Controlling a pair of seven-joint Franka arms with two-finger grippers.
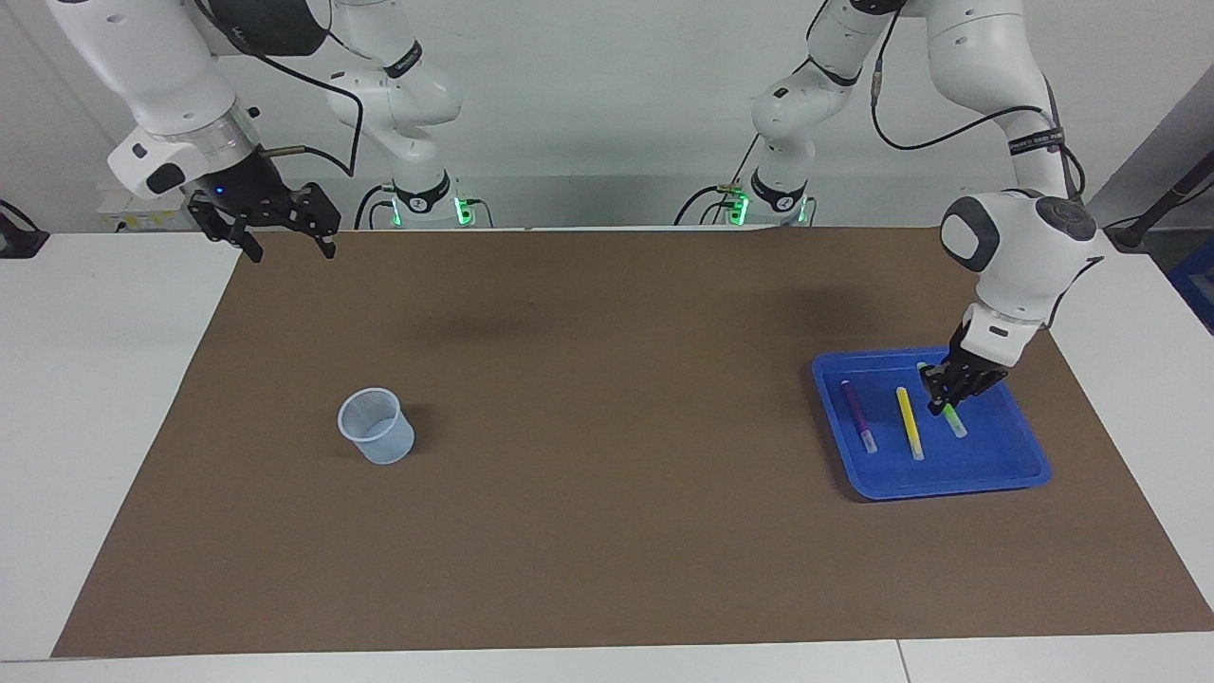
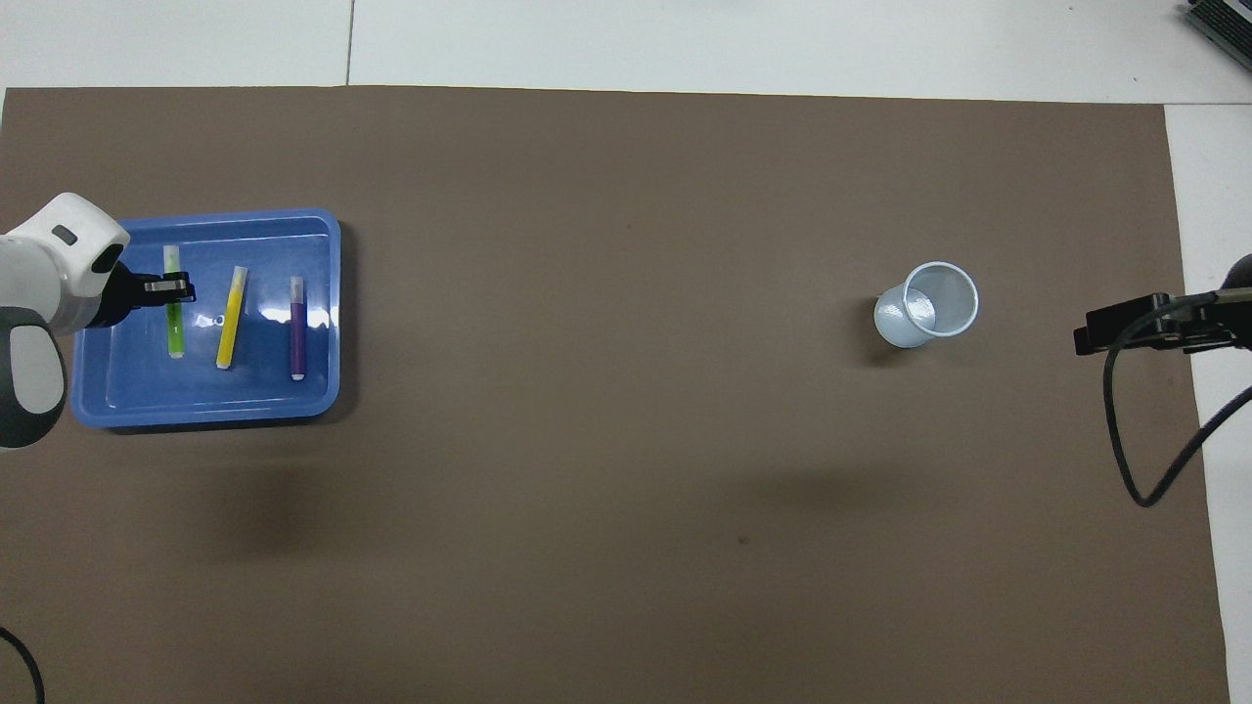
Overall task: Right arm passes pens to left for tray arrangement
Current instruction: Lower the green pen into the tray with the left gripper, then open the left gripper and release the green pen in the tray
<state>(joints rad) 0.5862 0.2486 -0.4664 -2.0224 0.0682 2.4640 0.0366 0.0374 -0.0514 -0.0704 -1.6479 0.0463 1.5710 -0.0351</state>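
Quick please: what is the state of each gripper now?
Left gripper: shut on the green pen, over the blue tray.
Right gripper: open, holding nothing, waiting.

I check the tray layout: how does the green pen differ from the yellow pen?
The green pen is clamped in the left gripper; the yellow pen lies free. Green is nearest the left arm's end; yellow lies in the middle. Only the yellow pen is inside the tray.

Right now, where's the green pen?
Green pen is in the left gripper's grip over the blue tray, at the left arm's end of the table, beside the yellow pen.
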